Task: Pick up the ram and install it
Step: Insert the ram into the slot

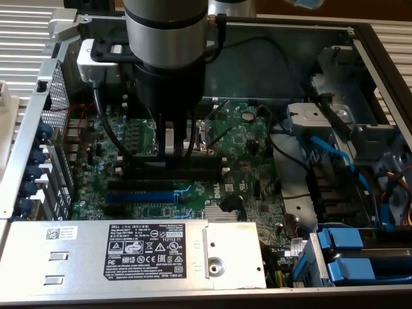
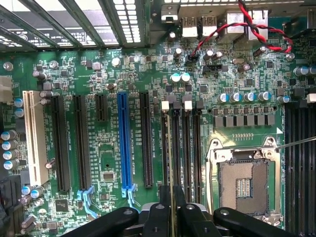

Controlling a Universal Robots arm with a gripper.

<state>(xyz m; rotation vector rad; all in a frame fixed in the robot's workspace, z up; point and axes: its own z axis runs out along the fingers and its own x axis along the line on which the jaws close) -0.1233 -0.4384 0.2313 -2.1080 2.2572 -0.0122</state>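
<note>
A pale ribbed surface (image 1: 26, 32) lies outside the open computer case (image 1: 290, 48), showing beyond its 2 far corners in even light.

The arm (image 1: 166, 38) hides the board (image 1: 251, 148) beneath it and most of the slots where the gripper (image 1: 172, 149) stands. In the wrist view the ram (image 2: 170, 163) shows edge-on as a thin line from between the fingers (image 2: 159, 217), its chips hidden, and whether it sits in a slot cannot be told. The label (image 1: 145, 252) print by the case's near edge is too small to read
</note>
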